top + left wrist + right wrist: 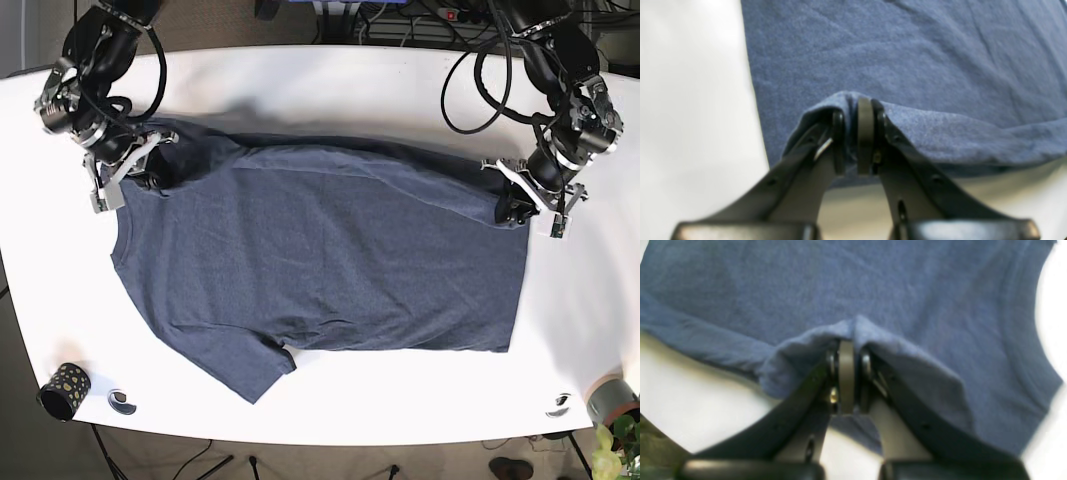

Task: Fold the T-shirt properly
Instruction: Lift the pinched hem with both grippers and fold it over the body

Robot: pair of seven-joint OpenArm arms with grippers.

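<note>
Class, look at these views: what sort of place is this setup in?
Probably a robotics lab bench: a white table with two cabled arms, a blue T-shirt spread on it, and power strips and cables behind.

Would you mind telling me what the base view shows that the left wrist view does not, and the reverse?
Of the two, only the base view shows the whole blue T-shirt spread on the white table, the right gripper at its shoulder end, a dotted cup at the table's corner and a plant. Of the two, only the left wrist view shows the fingers closed tight, with a bunched fold of fabric pinched between them. Both show the left gripper gripping the shirt's edge over the table.
</note>
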